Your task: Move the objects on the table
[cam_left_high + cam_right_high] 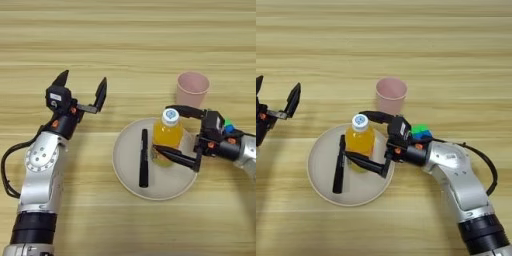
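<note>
Right eye view: bottle (360,139) on the plate (318,177), bracketed by the right gripper (365,140).
Its spread fingers flank it; cup (391,96) at 12 o'clock and cube (421,133) at 3 wait; left gripper (84,89) gapes idle at 9.

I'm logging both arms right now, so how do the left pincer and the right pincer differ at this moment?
The left pincer is open and empty, above bare table; the right pincer has a finger on each side of the orange-juice bottle. The left one is clear of the round plate, while the right one reaches over it, beside the black pen. The left points away from the robot; the right points sideways toward the left. Both have two black fingers.
</note>
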